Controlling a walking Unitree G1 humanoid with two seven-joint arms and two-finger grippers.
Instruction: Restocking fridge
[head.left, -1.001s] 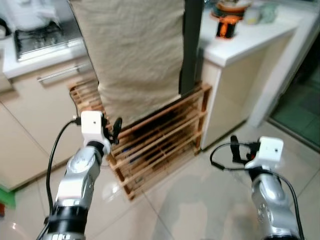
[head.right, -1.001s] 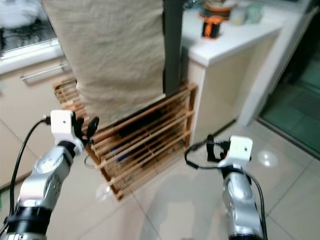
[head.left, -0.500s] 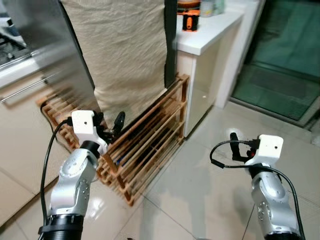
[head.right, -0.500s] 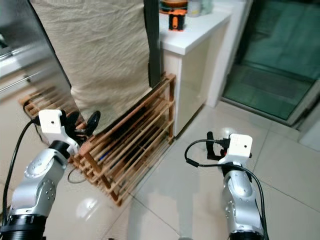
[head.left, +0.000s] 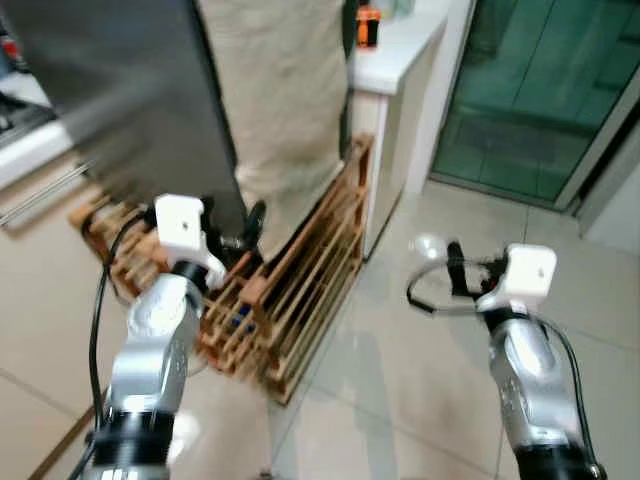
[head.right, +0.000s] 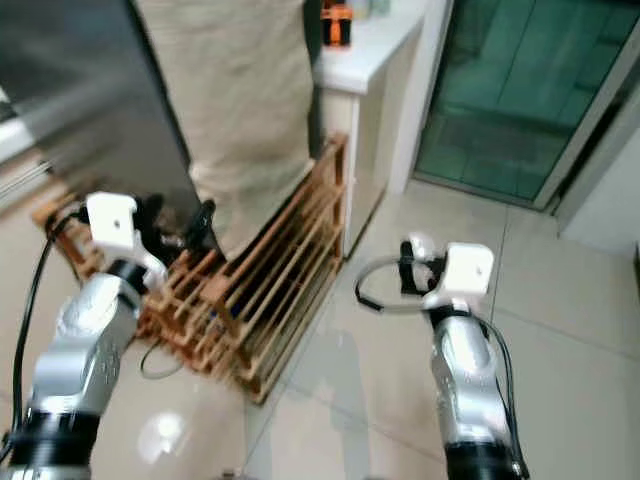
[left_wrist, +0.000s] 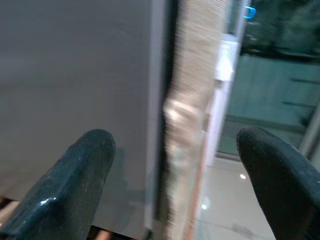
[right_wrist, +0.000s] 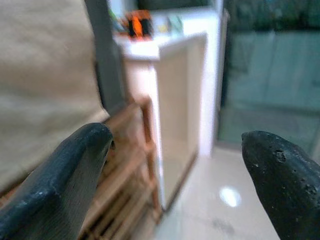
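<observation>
Beige cloth (head.right: 240, 90) above wooden rack (head.right: 270, 290), both arms forward

You are looking down at a glossy pale tiled floor (head.left: 400, 400) that catches spots of light. A slatted wooden rack (head.left: 290, 290) stands on it, with a beige cloth (head.left: 285, 100) hanging above. Just beside the rack's far end is a white counter (head.left: 395, 60) with cream cabinet sides. Dark green glass doors (head.left: 540, 90) close the far right.

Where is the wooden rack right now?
The wooden rack stands on the tiled floor ahead on the robot's left, under the hanging beige cloth and next to the white counter, just past the left gripper.
</observation>
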